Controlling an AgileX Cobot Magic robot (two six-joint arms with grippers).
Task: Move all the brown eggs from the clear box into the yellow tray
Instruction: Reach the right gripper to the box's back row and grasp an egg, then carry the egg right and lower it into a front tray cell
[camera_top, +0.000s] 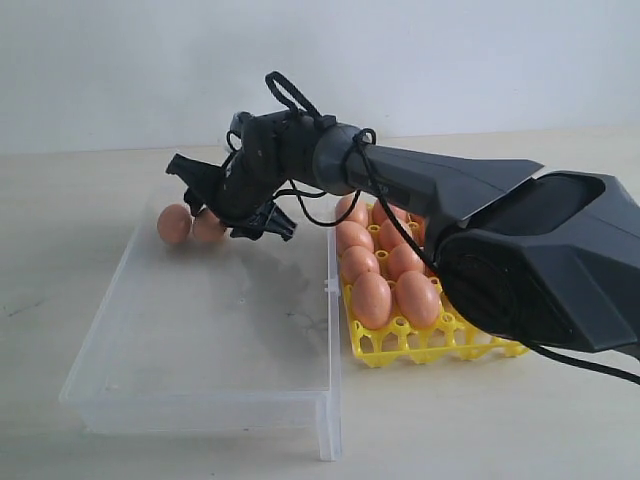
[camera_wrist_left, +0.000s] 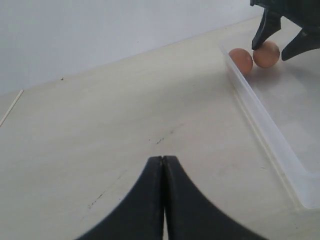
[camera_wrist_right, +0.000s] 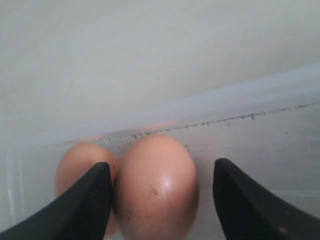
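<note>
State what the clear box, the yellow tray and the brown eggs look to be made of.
The clear box: likely rigid transparent plastic; the table shows through its walls. The yellow tray: probably moulded plastic, uniform bright colour, smooth lattice. The brown eggs: matte orange-brown shell with dark specks and a soft highlight; real or imitation cannot be told.

Desk (camera_top: 40, 300): pale beige top with faint dark scuffs and specks. Two things sit directly on it. Clear box (camera_top: 200, 410) on the exterior view's left, yellow tray (camera_top: 420, 347) on the right, just beside the box's long wall; whether they touch is unclear.
</note>
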